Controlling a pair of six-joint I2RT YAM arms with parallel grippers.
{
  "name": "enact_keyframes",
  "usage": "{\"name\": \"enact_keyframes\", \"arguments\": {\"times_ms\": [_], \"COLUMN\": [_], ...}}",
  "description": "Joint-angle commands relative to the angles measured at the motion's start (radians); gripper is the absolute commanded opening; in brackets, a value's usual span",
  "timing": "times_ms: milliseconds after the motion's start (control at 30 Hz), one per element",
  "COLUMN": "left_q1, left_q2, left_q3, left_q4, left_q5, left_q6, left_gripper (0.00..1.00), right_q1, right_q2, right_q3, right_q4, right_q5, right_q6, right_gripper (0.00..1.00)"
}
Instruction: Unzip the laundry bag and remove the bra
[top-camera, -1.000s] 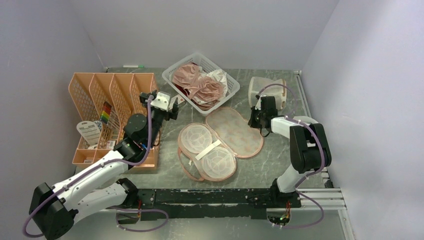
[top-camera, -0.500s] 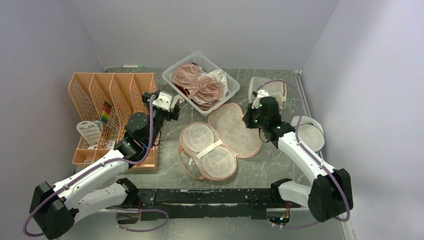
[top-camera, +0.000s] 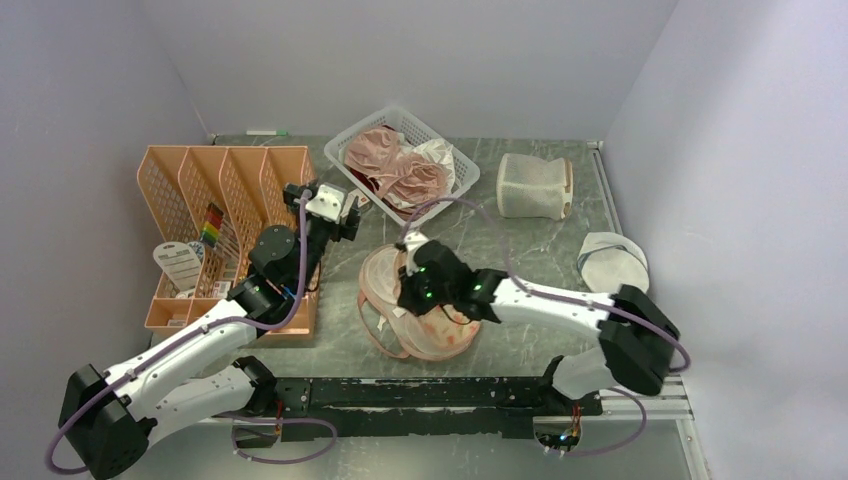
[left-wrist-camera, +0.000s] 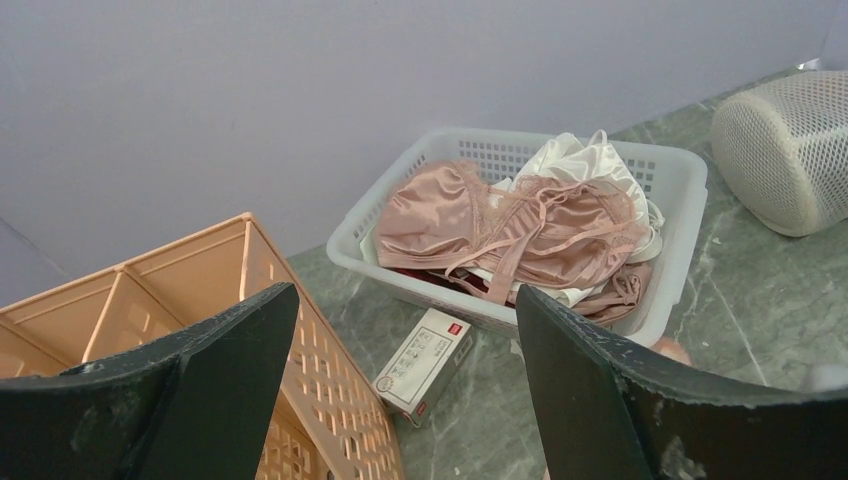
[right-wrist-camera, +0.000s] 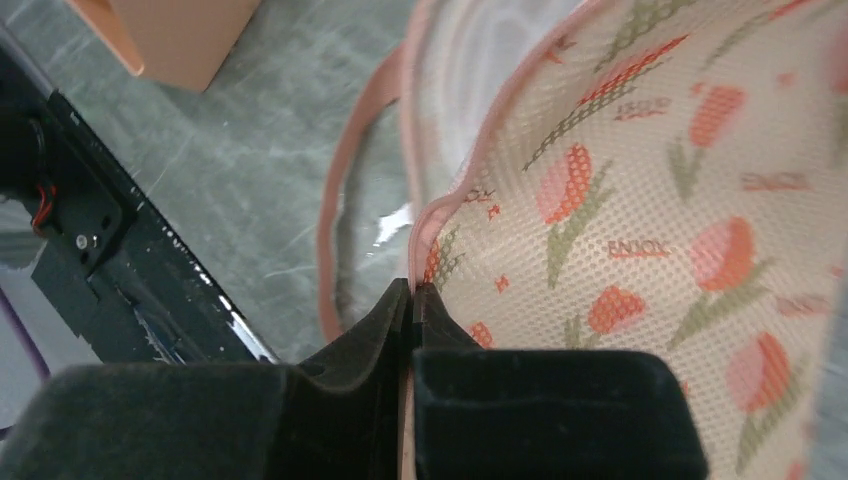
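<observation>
Presently, one basket (left-wrist-camera: 682, 182) holds the bra (left-wrist-camera: 470, 215); right claw (right-wrist-camera: 411, 292) clamps the bag (right-wrist-camera: 640, 200) rim, left claw (left-wrist-camera: 405, 310) stands spread.

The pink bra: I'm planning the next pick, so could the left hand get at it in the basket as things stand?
Probably yes: the left hand is open and faces the basket, the bra lies on top, and only a small box sits low on the table before it.

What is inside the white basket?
The basket holds a pink bra on top, over a white cloth and a bit of dark red fabric. Anything underneath is covered.
</observation>
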Motion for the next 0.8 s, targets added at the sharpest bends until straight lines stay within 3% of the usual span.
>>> {"name": "enact_keyframes", "arguments": {"times_ms": [0,200,367,467,633,767], "left_q1": [-0.006,-0.005,-0.006,-0.006,-0.006,-0.006], "left_q2": [-0.028,-0.026,-0.039,-0.017,-0.039,-0.073], "left_q3": [0.016,0.011,0.010,0.011,0.032,0.013], "left_q4": [0.031,0.039,0.042,0.049,-0.007,0.037], "left_q5": [-0.003,-0.011,-0.002,0.021,0.073,0.013], "left_q6": [0.017,0.031,0.021,0.016,0.029,0.074], "left_gripper": [0.91,0.92,0.95,0.96,0.96,0.98], "right_q1": [0.079,0.098,0.071,-0.015,-0.223,-0.413], "right_q2": [0.141,0.199,0.084,-0.019,-0.188,-0.282], "right_q3": [0.021,-0.016,-0.018,-0.036,-0.185,-0.222], "right_q4": [0.176,0.290,0.199,0.159,0.247,0.200], "right_q5": [-0.060,-0.059,0.033,0.011,-0.091,-0.097], "right_q6": [0.080,0.145,0.113,0.074,0.085,0.054], "right_gripper": [0.00,0.01,0.35,0.47,0.60,0.69]}}
